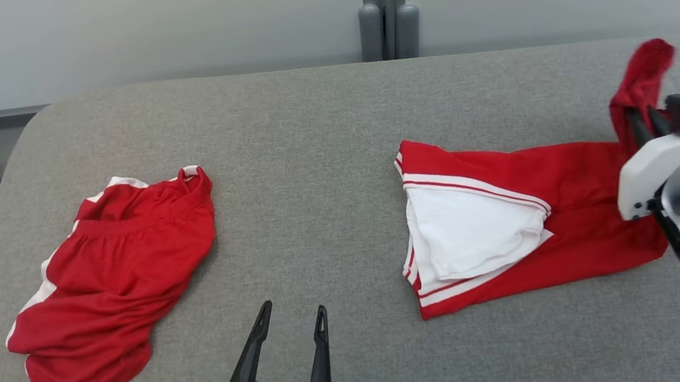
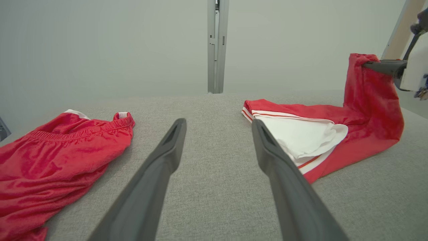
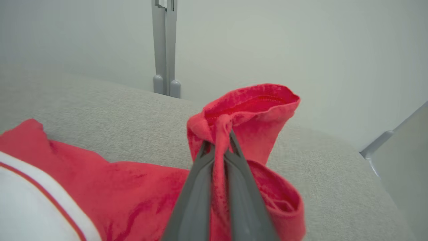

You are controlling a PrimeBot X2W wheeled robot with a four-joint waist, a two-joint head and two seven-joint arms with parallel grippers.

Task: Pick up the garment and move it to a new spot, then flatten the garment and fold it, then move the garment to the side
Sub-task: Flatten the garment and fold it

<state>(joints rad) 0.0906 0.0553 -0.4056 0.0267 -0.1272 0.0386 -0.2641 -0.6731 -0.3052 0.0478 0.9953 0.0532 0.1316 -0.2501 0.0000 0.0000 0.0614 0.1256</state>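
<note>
A red garment (image 1: 573, 188) with a white panel and white stripes lies on the right half of the grey padded table (image 1: 319, 128). My right gripper (image 1: 642, 118) is shut on its far right corner and holds that corner up off the surface, while the rest lies flat. In the right wrist view the fingers (image 3: 200, 187) pinch a bunched red hem of the garment (image 3: 247, 110). My left gripper (image 1: 293, 308) stands open near the front edge, between the two cloths, with nothing in it. From the left wrist the held garment (image 2: 367, 127) is at the right, and the left gripper (image 2: 218, 123) gapes over bare table.
A second red garment (image 1: 123, 276) with white trim lies crumpled on the table's left side, also seen as red shorts (image 2: 60, 150) in the left wrist view. A grey post (image 1: 386, 10) stands behind the table's far edge against a pale wall.
</note>
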